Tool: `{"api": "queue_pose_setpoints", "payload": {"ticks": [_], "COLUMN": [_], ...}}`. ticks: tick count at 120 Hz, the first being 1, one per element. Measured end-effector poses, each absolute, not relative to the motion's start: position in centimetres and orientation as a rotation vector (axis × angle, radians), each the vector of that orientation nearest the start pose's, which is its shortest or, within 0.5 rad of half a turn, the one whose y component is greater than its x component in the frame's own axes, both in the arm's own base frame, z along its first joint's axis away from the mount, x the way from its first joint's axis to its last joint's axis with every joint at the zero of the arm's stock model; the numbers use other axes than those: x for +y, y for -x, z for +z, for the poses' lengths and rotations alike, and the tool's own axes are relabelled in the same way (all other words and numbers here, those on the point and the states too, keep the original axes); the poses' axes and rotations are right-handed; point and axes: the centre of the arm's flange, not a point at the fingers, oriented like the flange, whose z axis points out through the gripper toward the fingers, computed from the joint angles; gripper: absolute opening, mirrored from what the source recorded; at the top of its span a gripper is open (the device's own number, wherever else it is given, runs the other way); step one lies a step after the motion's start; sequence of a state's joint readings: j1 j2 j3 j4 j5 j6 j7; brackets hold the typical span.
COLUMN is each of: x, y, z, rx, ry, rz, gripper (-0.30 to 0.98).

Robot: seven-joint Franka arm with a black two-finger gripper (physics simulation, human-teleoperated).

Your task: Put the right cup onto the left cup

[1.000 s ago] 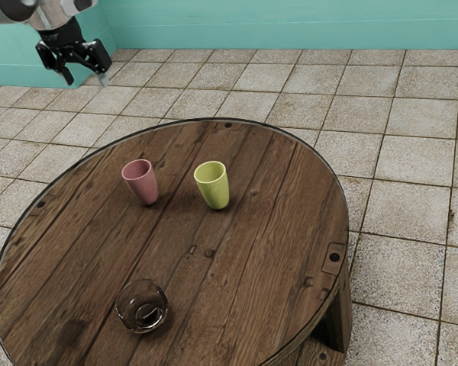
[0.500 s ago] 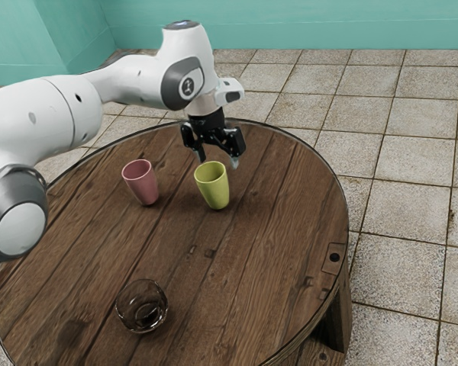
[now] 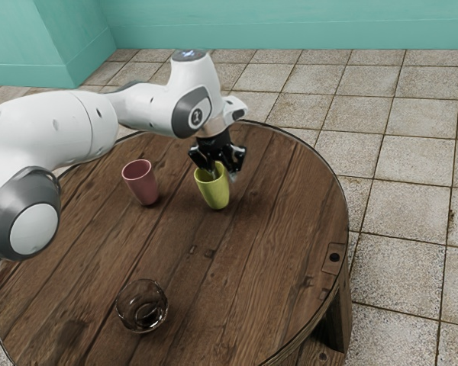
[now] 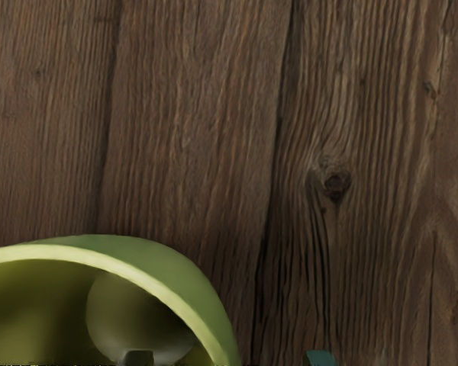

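My gripper (image 3: 223,174) is at the rim of the green cup (image 3: 217,195), the one on the exterior view's right. It stands open astride the cup's wall. In the wrist view one fingertip of the gripper (image 4: 229,357) is inside the mouth of the green cup (image 4: 156,263) and the other is outside, with gaps to the wall. The pink cup (image 3: 142,185) stands upright on the exterior view's left, apart from the green one.
Both cups are on a round wooden table (image 3: 267,252). A clear glass bowl (image 3: 141,306) sits nearer the exterior camera. The arm reaches over the table's far left part in the exterior view, behind the pink cup.
The arm swung in from the exterior view's upper left to above the green cup, then my gripper came down to its rim. Both cups have stayed in place.
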State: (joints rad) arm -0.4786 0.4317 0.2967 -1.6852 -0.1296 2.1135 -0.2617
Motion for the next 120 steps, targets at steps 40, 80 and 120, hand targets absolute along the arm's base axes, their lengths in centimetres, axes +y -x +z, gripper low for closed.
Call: {"api": "queue_pose_setpoints", "payload": {"ticks": [40, 80, 120], "x": [-13.8, -10.4, 3.0], "y": [-64.8, -63.9, -63.0], "z": [35.1, 42.3, 49.0], "rx": [-0.326, -0.404, -0.675], "ry": [3.115, 3.069, 2.911], "rz": [-0.023, -0.070, -0.096], "gripper": [-0.06, -0.08, -0.09]}}
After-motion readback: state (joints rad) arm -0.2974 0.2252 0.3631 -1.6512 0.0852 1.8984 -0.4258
